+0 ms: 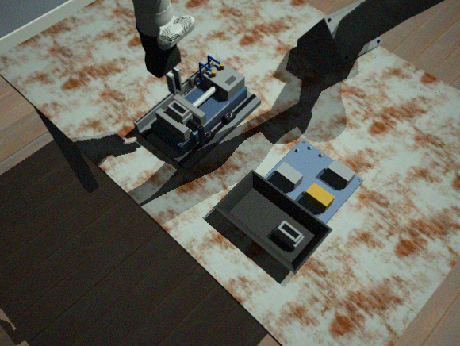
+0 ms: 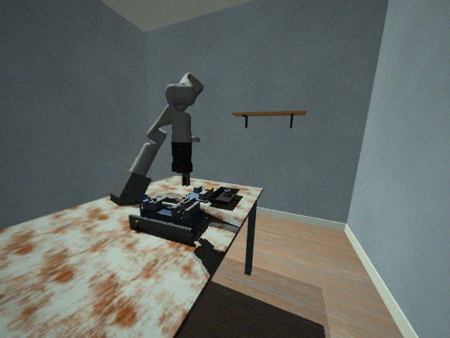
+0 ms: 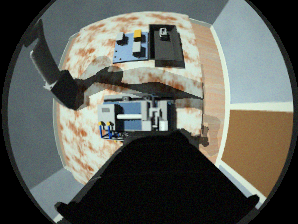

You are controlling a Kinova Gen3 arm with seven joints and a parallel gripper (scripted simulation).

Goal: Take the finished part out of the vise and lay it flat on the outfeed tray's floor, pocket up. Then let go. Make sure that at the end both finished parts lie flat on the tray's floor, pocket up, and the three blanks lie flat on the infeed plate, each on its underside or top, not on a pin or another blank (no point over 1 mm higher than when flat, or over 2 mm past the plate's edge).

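The vise (image 1: 222, 85) (image 2: 164, 222) (image 3: 127, 115) stands on the table at the back left. The finished part (image 1: 178, 109), a grey block with a dark pocket facing up, sits between its jaws. My gripper (image 1: 174, 82) (image 2: 186, 181) hangs just above the vise, behind and to the left of the part. Its fingers stand close together with nothing between them. The dark outfeed tray (image 1: 242, 208) (image 2: 217, 192) (image 3: 174, 48) lies at the front right. A second pocketed block (image 1: 288, 235) lies in the tray's right corner, pocket up. In the wrist view the gripper's body hides the fingers.
A blue plate (image 1: 305, 156) (image 3: 123, 52) behind the tray carries two grey blocks (image 1: 290, 175) (image 1: 342, 171) and a yellow block (image 1: 320, 194). The arm's base (image 2: 129, 187) stands at the table's back. The table edge runs close to the vise's front.
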